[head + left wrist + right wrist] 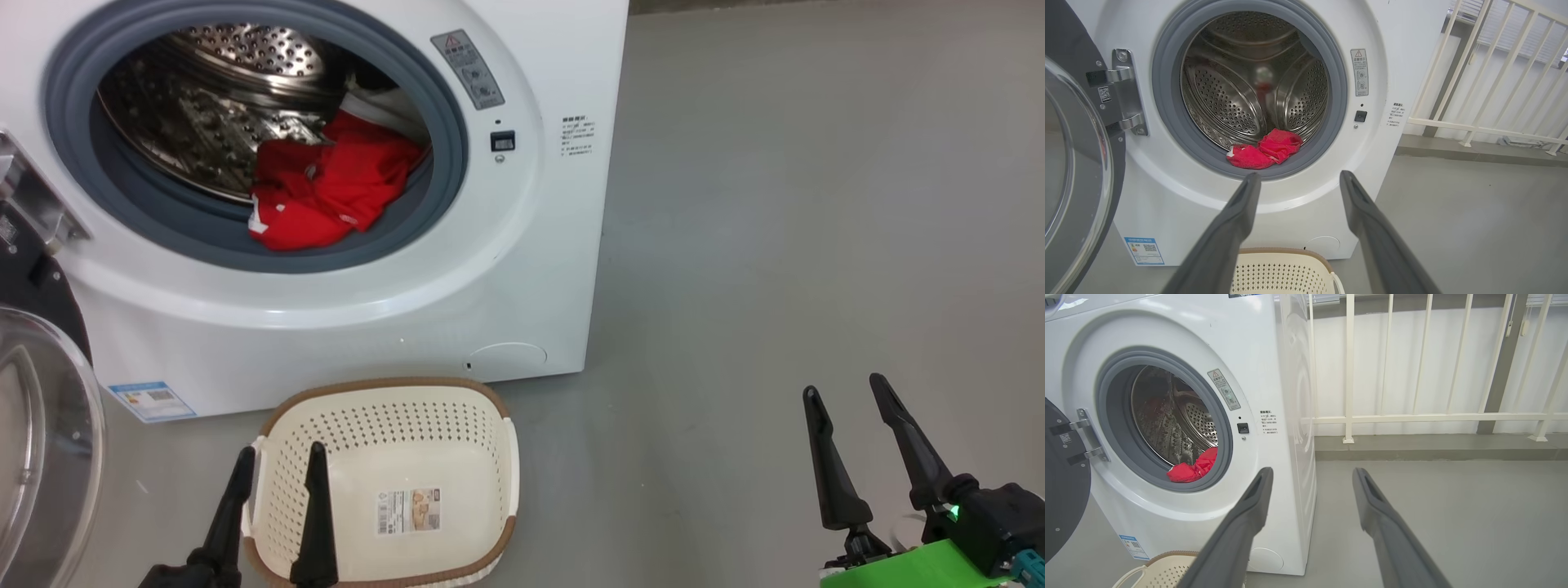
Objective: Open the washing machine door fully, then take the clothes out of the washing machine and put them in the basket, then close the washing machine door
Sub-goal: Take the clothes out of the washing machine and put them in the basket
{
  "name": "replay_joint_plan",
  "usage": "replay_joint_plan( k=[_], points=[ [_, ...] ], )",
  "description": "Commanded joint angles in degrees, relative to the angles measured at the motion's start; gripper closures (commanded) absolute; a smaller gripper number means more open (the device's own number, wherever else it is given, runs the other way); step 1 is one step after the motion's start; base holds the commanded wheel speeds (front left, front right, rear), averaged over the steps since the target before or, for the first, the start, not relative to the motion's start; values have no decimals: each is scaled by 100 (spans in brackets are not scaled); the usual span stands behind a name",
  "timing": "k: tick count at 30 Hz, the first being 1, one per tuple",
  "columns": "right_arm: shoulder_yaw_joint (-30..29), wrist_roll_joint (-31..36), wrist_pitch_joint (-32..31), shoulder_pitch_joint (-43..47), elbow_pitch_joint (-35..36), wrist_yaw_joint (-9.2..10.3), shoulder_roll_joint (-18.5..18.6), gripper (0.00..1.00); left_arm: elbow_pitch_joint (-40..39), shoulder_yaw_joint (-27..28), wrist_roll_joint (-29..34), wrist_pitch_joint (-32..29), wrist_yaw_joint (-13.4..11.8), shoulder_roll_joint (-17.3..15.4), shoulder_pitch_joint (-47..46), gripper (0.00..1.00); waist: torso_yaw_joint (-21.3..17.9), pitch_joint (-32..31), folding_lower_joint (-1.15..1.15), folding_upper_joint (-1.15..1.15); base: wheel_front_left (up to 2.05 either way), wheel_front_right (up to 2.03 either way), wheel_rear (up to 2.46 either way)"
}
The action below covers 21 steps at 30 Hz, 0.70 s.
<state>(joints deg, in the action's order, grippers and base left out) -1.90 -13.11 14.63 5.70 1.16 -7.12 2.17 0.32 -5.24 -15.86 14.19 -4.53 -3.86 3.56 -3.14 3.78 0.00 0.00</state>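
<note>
The white washing machine [522, 245] [1392, 73] [1274, 355] stands with its door [41, 441] [1073, 171] [1061, 486] swung open to the left. Red clothes [326, 192] [1265, 149] [1194, 469] with white trim lie at the front of the steel drum, against the grey seal. The cream basket [506, 457] [1286, 271] [1163, 571] sits empty on the floor below the opening. My left gripper [277, 461] [1298, 175] is open above the basket's left side. Open too, my right gripper [845, 388] [1310, 471] hovers over bare floor, right of the machine.
Grey floor [816, 204] spreads to the right of the machine. A white railing [1412, 416] [1486, 81] runs along a low kerb behind. The open door's glass bowl bulges into the space at the far left.
</note>
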Motion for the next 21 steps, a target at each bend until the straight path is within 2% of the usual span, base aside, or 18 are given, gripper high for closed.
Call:
replay_joint_plan(
  k=[1, 21],
  points=[
    [146, 6, 37, -161, 178, -36, 71, 0, -180, 163, 9, 27, -38, -66, -211, 0, 25, 113, 0, 0, 0, 0, 0],
    [222, -26, 37, -678, 247, -36, 71, 0, -128, 36, 108, 51, -72, -91, -1015, 0, 92, 1233, 0, 0, 0, 0, 0]
  ],
)
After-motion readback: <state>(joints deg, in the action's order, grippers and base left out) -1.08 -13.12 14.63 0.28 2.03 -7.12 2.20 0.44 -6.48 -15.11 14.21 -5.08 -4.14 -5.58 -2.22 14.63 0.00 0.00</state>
